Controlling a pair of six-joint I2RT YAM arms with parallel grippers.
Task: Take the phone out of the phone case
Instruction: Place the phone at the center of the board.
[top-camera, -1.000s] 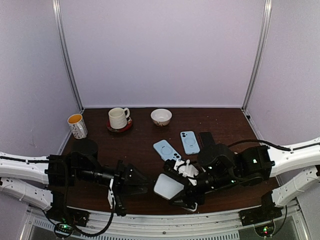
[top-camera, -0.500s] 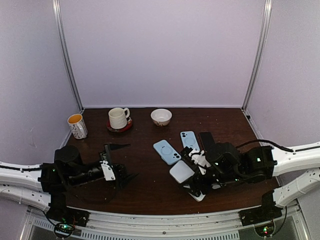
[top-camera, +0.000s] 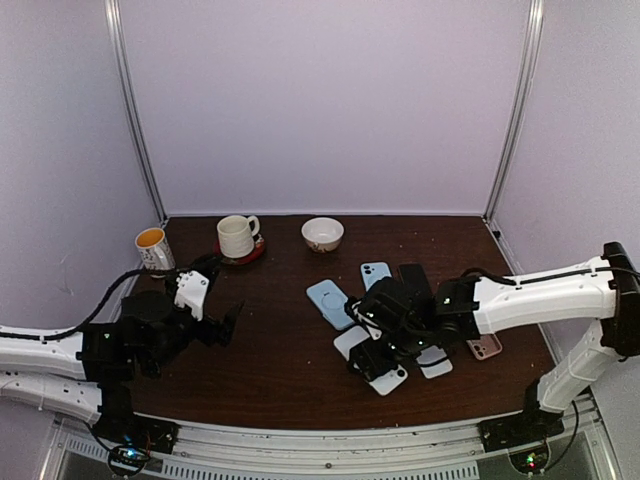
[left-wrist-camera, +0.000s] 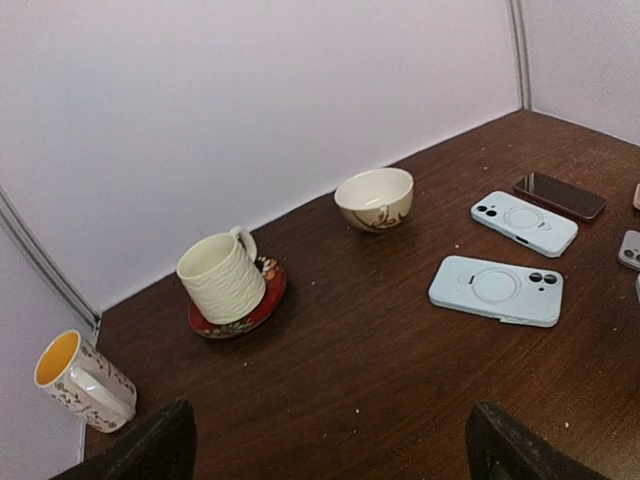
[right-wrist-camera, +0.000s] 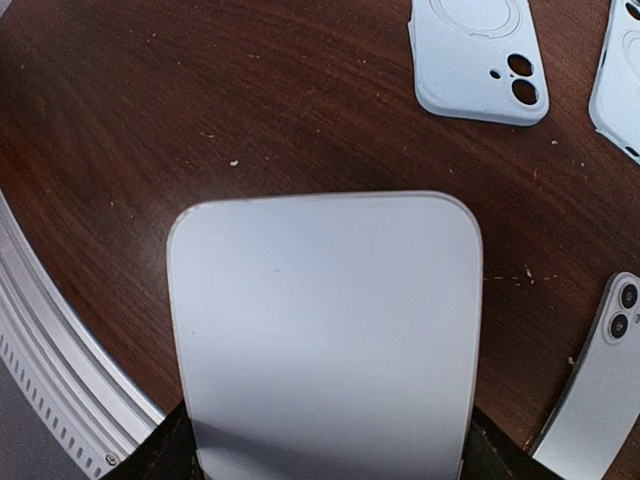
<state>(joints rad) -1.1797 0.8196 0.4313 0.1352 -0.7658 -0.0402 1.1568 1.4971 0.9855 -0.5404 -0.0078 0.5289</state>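
**Phone gripped right, left arm moving**

Top view: right jaws grasp the pale phone (top-camera: 352, 341) at lower centre, low over the worktop (top-camera: 290, 370), probably to set it down. Left jaws gape empty at left.

Left wrist view: two loose blue cases lie ahead.

Right wrist view: the phone (right-wrist-camera: 325, 330) fills the lower middle of the frame. Whether its case is on, I cannot tell.

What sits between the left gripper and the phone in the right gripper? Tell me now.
Nothing visible. Only bare table separates the open left gripper from the phone clamped in the right gripper; the nearest blue case lies just behind that line.
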